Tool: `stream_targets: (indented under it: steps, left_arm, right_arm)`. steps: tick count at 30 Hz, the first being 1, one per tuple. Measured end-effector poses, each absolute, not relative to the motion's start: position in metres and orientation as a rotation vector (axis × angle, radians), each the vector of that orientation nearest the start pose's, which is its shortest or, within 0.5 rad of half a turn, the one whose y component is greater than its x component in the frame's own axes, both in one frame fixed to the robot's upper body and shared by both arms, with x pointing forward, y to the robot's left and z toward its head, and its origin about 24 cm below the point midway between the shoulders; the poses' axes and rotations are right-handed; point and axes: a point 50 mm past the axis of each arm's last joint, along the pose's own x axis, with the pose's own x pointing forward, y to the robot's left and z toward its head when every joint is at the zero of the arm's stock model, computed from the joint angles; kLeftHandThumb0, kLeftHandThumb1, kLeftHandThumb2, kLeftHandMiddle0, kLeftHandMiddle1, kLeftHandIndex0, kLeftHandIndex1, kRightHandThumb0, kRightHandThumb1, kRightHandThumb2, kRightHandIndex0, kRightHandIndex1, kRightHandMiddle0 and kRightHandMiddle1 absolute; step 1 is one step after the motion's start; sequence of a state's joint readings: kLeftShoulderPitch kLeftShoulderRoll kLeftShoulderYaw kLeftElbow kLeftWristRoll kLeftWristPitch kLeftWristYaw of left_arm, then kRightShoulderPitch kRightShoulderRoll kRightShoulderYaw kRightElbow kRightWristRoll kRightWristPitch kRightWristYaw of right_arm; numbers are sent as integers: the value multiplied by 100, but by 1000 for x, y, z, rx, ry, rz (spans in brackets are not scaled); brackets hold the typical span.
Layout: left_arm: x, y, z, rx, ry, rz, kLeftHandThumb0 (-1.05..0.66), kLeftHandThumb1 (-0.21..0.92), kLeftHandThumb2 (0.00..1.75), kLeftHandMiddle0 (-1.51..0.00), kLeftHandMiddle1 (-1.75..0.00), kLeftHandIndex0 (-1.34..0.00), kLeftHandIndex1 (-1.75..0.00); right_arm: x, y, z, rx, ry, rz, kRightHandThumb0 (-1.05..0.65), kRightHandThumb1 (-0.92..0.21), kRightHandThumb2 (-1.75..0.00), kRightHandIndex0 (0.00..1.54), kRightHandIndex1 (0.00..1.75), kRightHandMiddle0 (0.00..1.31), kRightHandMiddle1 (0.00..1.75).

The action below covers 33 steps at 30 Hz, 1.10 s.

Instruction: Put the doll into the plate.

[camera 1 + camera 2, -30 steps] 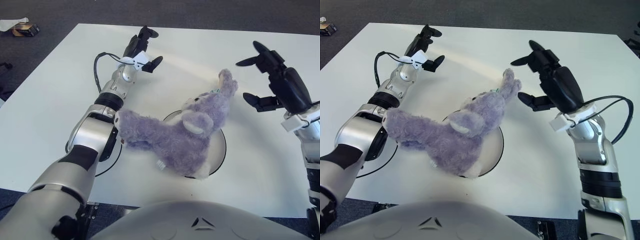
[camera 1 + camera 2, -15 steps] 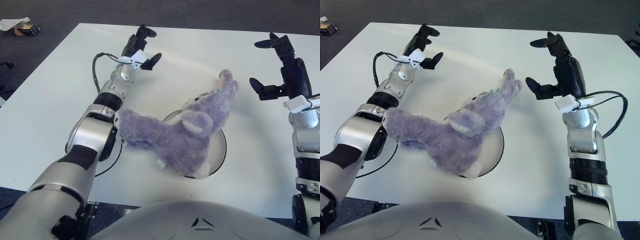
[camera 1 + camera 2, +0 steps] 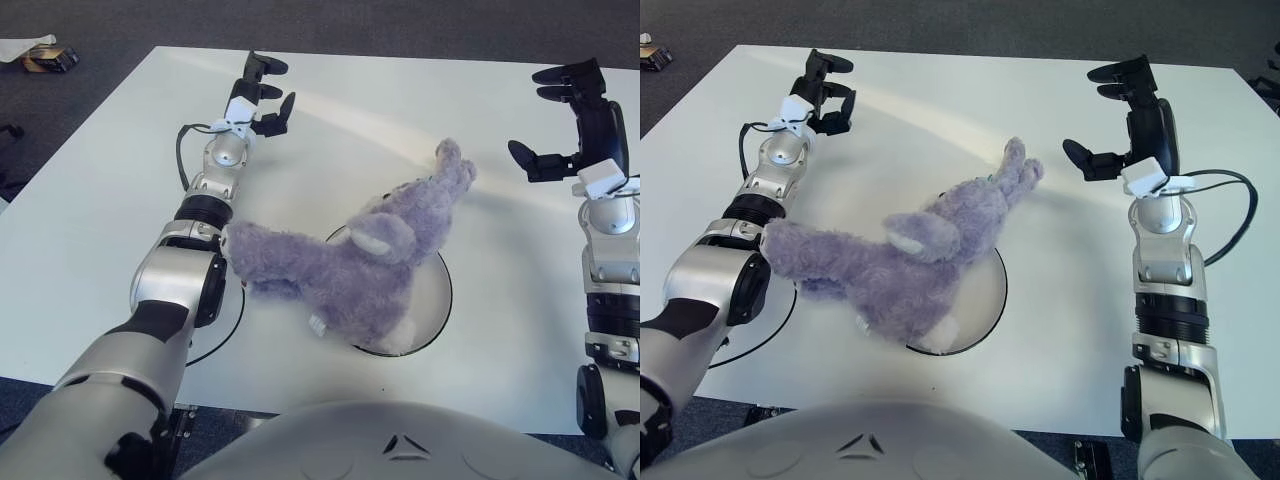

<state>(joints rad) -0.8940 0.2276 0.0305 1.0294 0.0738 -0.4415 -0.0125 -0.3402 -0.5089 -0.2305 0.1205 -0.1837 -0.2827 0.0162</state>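
Observation:
A purple plush doll (image 3: 360, 260) lies on its side across the white plate (image 3: 435, 290), its body over the plate and one end stretching left off the rim toward my left forearm. An ear or limb (image 3: 455, 165) points up to the right. My left hand (image 3: 262, 92) is far back on the table, well away from the doll, fingers spread and empty. Raised to the right of the doll is my right hand (image 3: 565, 115), also open and holding nothing.
The white table (image 3: 90, 200) has a black cable curving over it beside my left elbow. Dark carpet surrounds the table, with a small box (image 3: 50, 60) on the floor at the far left. A cable runs along each forearm.
My right hand has drawn back up and to the right, away from the doll. My left hand has slid further toward the far left. The doll has settled slightly on the plate.

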Motion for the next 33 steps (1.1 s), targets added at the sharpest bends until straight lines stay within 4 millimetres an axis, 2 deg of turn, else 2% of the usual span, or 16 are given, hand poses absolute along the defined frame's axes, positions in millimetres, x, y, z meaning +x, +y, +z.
stream_targets:
  steps: [4, 11, 14, 16, 20, 33]
  left_arm:
    - [392, 162, 138, 196, -311, -70, -35, 89, 56, -26, -128, -17, -172]
    - [386, 173, 134, 129, -343, -44, -35, 92, 52, -29, -130, -19, -174]
    - [384, 177, 133, 123, -358, -41, -35, 92, 52, -30, -130, -19, -175]
    - [383, 179, 132, 120, -362, -40, -35, 92, 52, -30, -130, -19, -175]
    - [380, 184, 128, 99, -368, -29, -35, 92, 52, -31, -131, -19, -175]
    - [361, 199, 105, 49, -356, 9, -35, 92, 52, -36, -134, -19, -175]
  right_arm:
    - [298, -263, 175, -557, -454, -134, -33, -44, -105, 39, 125, 4, 132]
    - [305, -256, 160, -341, -342, -87, -35, -63, -98, 37, 138, 1, 148]
    - [307, -253, 156, -277, -313, -84, -35, -82, -67, 38, 140, 12, 166]
    - [308, -252, 154, -254, -300, -83, -35, -87, -60, 38, 141, 15, 170]
    - [311, -249, 154, -198, -291, -97, -34, -91, -54, 37, 140, 17, 174]
    - [315, -237, 150, -43, -272, -183, -35, -92, -52, 33, 136, 20, 175]
